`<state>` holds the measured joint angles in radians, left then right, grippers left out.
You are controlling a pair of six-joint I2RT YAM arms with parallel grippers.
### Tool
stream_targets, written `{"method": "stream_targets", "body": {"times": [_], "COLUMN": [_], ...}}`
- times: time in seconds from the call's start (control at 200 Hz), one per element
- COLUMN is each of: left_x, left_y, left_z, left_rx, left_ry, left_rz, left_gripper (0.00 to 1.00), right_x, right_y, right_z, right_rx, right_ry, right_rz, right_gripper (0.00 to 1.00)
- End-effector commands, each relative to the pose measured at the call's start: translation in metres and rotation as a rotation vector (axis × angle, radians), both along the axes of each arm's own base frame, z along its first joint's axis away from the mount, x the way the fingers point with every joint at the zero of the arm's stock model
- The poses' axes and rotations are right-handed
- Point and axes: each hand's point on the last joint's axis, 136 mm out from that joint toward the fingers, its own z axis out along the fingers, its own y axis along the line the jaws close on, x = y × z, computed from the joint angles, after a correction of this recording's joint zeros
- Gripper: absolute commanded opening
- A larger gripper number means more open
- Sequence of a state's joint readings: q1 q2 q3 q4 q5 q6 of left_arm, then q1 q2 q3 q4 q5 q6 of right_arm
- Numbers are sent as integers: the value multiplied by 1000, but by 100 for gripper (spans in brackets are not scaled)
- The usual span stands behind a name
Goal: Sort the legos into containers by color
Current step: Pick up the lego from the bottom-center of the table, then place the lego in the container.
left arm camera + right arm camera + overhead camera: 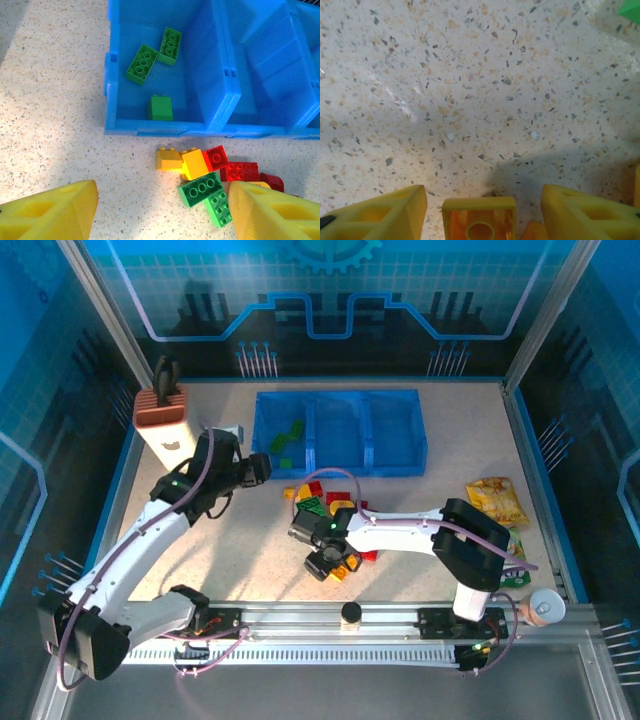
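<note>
Top view, room: worktop (250,540) bare left of the legos (325,498); containers (340,393) at the far edge, the legos just in front.
Top view, arms: left gripper (262,472) by the containers' near-left corner; right gripper (335,565) at the legos' near side.
Left wrist: fingers (50,212) wide apart, empty; three green legos (142,64) in the left compartment.
Right wrist: fingers (380,212) part open, flanking a yellow-orange lego (480,220), gaps both sides.
</note>
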<state>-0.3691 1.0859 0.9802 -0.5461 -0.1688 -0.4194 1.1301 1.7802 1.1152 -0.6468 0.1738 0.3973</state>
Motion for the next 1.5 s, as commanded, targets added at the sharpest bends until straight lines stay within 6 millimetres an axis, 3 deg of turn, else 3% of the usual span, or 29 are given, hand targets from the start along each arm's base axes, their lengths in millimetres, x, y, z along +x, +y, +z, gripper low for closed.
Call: {"method": "stream_targets", "body": {"times": [0.0,0.195,0.445,0.56,0.68,0.8,0.91,1.025,1.146,1.246,1.396,1.496], "left_x": [-6,-8,-12,-16,-20,-27,-37,-50,-65,-74,-82,-83], "left_y": [7,8,12,15,14,12,9,1,-13,-22,-34,-36], "left_z": [-7,-10,-7,-6,-6,-9,-18,-35,-54,-67,-84,-93], "left_rx": [2,3,17,23,13,-10,-43,-49,-19,-15,-37,-40], "left_ry": [17,20,9,4,5,4,20,57,93,119,151,175], "left_rz": [28,31,37,40,34,21,12,-9,-50,-73,-102,-99], "left_gripper": [70,70,70,70,69,69,68,68,68,68,68,68], "right_x": [-2,-2,7,14,29,68,122,173,221,256,294,308], "right_y": [-3,-1,6,13,20,15,-4,-18,-24,-31,-44,-48], "right_z": [0,-4,4,20,54,103,147,170,169,153,134,126], "right_rx": [-51,-66,-81,-37,46,155,240,320,339,295,285,288], "right_ry": [-6,-1,-27,-52,-107,-185,-273,-298,-291,-279,-269,-256], "right_rz": [13,22,47,42,37,-25,-149,-261,-340,-407,-510,-548], "right_gripper": [55,51,27,23,23,24,25,26,26,25,26,27]}}
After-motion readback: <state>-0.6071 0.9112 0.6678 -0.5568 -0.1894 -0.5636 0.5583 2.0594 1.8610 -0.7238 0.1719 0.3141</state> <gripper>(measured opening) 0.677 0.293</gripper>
